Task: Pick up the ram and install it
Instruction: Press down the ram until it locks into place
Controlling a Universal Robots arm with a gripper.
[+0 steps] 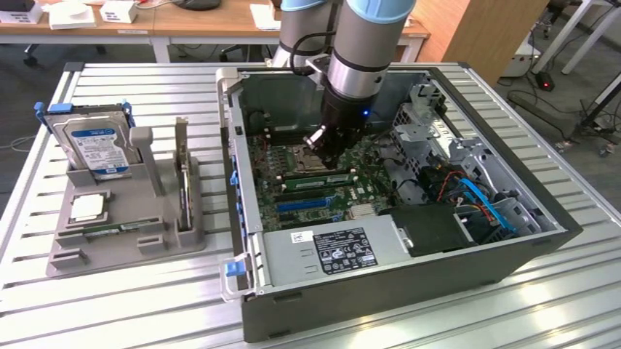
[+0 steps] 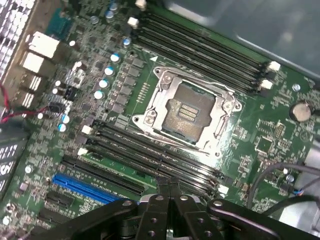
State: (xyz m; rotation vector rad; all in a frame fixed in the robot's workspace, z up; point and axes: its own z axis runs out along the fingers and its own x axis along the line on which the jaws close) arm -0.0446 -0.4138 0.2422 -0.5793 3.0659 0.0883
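Your gripper (image 2: 169,187), fingers pinched together on nothing visible, sits low over the motherboard (image 2: 260,145) memory slots (image 2: 150,155) beside the processor socket (image 2: 190,112), apparently pressing there.

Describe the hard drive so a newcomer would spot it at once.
A grey holder sits at the exterior view's left of the open computer case. The hard drive stands upright at its far end: boxy, silver, blue-white label, unlike the small square chip lying flat.
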